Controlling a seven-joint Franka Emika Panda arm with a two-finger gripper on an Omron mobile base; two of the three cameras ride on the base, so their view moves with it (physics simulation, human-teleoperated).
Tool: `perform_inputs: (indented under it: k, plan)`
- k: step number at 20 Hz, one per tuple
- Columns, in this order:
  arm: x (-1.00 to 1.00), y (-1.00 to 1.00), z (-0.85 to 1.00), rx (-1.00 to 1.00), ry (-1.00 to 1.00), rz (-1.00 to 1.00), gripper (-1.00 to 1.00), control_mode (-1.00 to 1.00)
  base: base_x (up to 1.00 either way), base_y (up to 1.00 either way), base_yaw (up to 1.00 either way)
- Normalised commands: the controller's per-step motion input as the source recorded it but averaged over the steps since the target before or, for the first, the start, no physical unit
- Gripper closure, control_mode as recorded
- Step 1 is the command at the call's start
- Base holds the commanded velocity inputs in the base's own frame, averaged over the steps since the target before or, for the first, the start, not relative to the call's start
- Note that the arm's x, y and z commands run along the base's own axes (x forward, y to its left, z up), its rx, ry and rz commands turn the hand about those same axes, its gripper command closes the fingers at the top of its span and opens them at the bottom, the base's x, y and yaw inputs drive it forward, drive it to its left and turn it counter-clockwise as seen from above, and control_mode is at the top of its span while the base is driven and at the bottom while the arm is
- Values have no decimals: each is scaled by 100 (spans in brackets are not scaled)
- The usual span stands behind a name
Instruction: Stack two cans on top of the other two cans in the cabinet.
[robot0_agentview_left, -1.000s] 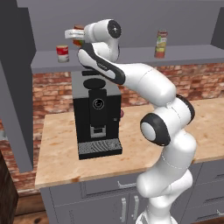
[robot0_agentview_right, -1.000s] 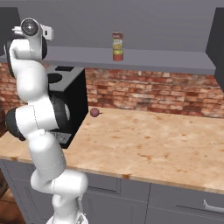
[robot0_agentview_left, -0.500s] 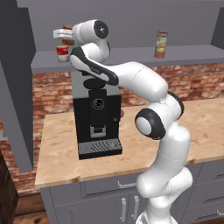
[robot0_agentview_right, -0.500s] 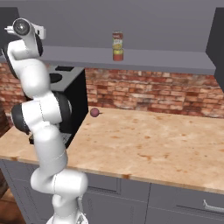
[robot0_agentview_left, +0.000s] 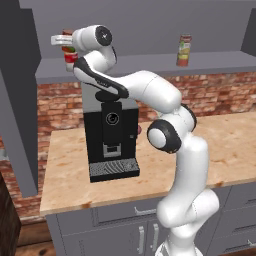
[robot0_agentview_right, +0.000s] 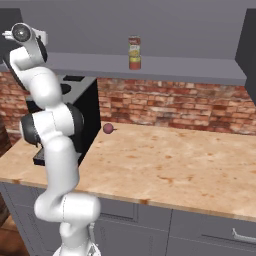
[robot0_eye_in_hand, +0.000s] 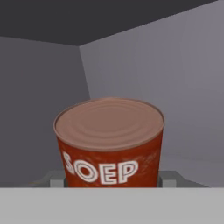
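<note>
Since half a second ago the arm has been swinging further left along the shelf (robot0_agentview_left: 150, 67), so the fingers (robot0_agentview_left: 64, 43) are now hovering right above the red-and-white can (robot0_agentview_left: 70, 59) at the shelf's left end, where before they were hanging a little to its right. The fingers are clenching an orange-red can (robot0_eye_in_hand: 109, 142); in the hand view it is sitting squarely between them, its flat ribbed metal lid facing up and white block letters reading "SOEP" running across its worn red wrap. Well away to the right of the fingers a stack of two cans (robot0_agentview_left: 184, 50) is standing upright on the same plain grey shelf, a red-topped can over a pale yellow-green label. Below the fingers a boxy black coffee machine (robot0_agentview_left: 111, 135) is resting on the speckled beige stone tabletop (robot0_agentview_right: 175, 165), backed by a rough red brick wall (robot0_agentview_right: 170, 102). A small dark red ball (robot0_agentview_right: 107, 128) is lying on the tabletop beside the machine.
</note>
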Motion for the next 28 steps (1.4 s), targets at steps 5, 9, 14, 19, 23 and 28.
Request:
perform_inputs:
  k: [5,9,14,19,23,28]
  plan:
    - [22,6,0,-2,0,1,100,-100,0,0,0]
    - [14,0,0,-6,3,0,100,-100,0,0,0]
    - [1,0,-1,-2,0,1,100,-100,0,0,0]
    - [-3,-1,-8,-1,0,1,100,-100,0,0,0]
    - [-8,-8,-17,0,0,1,100,-100,0,0,0]
    - [-3,-12,-31,0,-3,1,100,-100,0,0,0]
